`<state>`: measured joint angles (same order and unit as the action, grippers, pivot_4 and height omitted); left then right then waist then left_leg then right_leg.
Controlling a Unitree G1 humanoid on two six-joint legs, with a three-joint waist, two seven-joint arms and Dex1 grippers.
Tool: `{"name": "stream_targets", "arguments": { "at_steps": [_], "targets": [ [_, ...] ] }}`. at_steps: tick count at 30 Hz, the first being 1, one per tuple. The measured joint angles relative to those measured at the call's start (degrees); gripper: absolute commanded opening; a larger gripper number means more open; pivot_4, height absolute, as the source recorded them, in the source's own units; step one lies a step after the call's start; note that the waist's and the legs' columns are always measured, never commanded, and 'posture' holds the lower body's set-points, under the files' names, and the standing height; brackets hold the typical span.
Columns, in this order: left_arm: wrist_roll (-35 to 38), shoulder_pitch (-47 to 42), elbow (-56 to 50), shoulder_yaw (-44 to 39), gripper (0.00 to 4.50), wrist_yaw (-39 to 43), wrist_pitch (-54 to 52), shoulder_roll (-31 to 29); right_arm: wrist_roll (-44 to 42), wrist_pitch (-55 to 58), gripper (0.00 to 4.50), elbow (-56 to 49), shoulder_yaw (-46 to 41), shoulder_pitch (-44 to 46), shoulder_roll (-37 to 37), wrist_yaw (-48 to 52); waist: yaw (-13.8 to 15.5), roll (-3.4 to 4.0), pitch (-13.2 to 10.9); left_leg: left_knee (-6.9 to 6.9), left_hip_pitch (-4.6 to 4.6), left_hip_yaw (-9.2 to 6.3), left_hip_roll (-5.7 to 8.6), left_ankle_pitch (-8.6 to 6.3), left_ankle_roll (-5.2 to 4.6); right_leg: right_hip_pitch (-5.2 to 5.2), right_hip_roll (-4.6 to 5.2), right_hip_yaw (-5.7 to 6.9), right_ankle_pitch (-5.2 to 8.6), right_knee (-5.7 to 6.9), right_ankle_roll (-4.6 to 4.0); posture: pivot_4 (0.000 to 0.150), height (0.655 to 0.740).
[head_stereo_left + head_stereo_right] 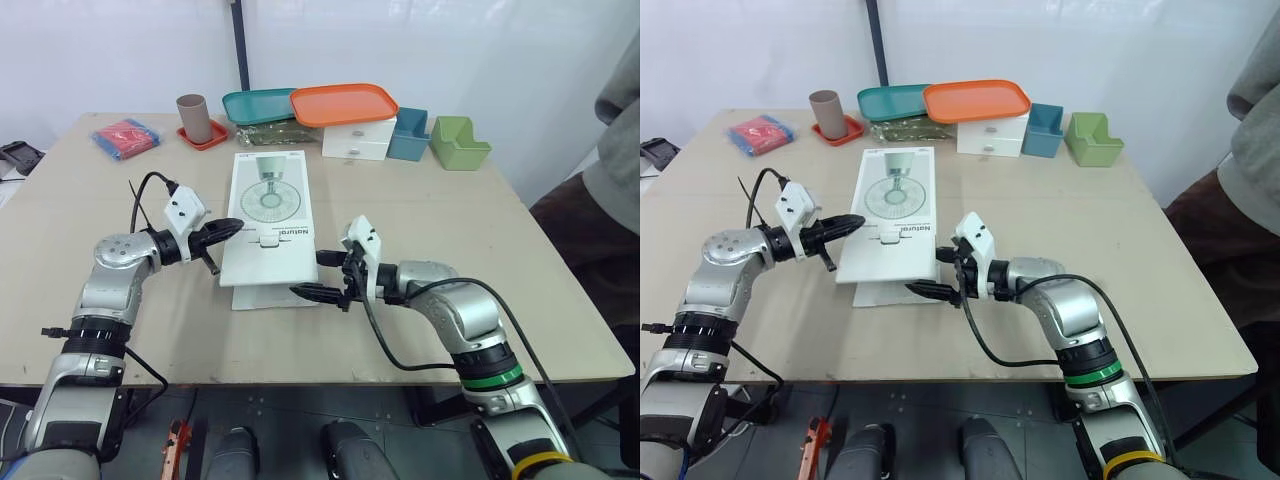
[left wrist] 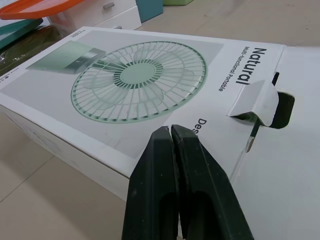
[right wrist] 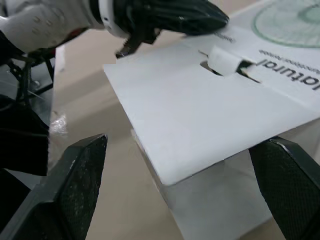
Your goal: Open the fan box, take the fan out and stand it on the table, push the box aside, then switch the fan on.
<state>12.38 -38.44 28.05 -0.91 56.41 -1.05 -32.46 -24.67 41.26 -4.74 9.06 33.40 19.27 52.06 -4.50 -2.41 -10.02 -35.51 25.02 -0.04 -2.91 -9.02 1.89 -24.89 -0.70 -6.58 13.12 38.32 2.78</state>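
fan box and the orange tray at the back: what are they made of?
Fan box: printed white cardboard with a slight sheen; its thin sheet edge and creased folds show in the wrist views. Orange tray: probably moulded plastic, going by the smooth surface, uniform colour and rounded rim.

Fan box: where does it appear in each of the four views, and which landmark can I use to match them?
Left eye view: the fan box lies centrally, between the left tool and right tool.
Right eye view: same central spot.
Left wrist view: its printed top, just beyond the shut left tool.
Right wrist view: its white end flap, framed by the open right tool.
Shared landmark: the "Natural" lettering by the small tab.
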Motion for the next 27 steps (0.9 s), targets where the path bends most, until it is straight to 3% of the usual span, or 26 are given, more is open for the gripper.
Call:
{"name": "stream_targets", "arguments": {
  "at_steps": [10,27],
  "targets": [
    [-0.17,-0.7,1.81,0.01,0.13,0.77,1.23,-0.43,-7.4,2.6,4.5,-1.94,-4.42,0.66,-2.35,-1.86,0.01,0.01,0.01,0.0,-0.01,0.0,0.0,0.03,-0.04,0.01,0.0,0.0,-0.04,0.01,0.0,0.15,0.74],
    [4.49,2.58,-3.05,-9.45,0.13,-6.08,-8.97,-4.31,-4.41,0.04,4.5,3.9,-2.42,5.64,-7.3,-7.55,0.03,0.03,-0.02,0.11,0.35,-0.05,-0.06,-0.03,0.05,-0.26,0.0,0.13,0.04,-0.03,0.21,0.15,0.74]
  ]
}}
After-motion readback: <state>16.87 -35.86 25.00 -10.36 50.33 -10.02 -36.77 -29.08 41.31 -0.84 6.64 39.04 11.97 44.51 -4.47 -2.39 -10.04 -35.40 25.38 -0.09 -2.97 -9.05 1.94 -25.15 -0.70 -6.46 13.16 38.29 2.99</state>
